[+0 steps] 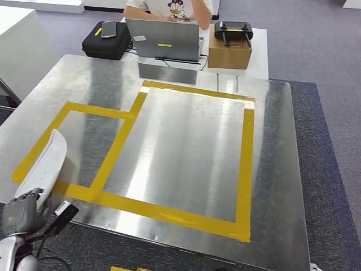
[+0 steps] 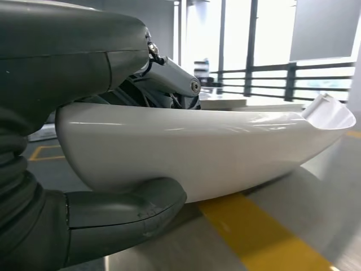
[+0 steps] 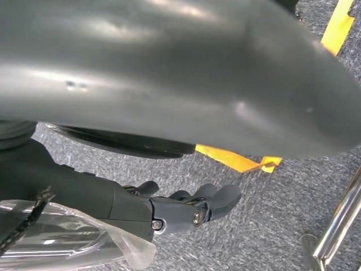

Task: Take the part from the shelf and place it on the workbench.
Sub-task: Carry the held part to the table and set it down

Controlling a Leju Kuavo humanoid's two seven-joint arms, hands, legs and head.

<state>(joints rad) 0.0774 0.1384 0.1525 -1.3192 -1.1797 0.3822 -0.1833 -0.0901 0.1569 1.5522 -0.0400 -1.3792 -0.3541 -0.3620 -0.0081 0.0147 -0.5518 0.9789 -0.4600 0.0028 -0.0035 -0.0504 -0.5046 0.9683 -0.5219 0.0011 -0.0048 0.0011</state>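
Observation:
A long white curved part (image 1: 44,164) hangs over the near left corner of the metal workbench (image 1: 187,147), above the smaller yellow-taped square (image 1: 91,148). My left hand (image 1: 25,216) grips it at its near end. In the left wrist view the part (image 2: 204,147) sits just above the bench top and a yellow tape line, with my thumb (image 2: 123,212) under it and the other fingers (image 2: 170,79) over it. My right hand (image 3: 187,206) hangs above grey carpet, its dark fingers stretched out with nothing in them.
A larger taped square (image 1: 192,152) takes up the bench's middle. Behind the bench a person sits at a white table with a laptop (image 1: 163,40), a black case (image 1: 106,40) and a cardboard box (image 1: 229,52). A metal leg (image 3: 336,231) stands near my right hand.

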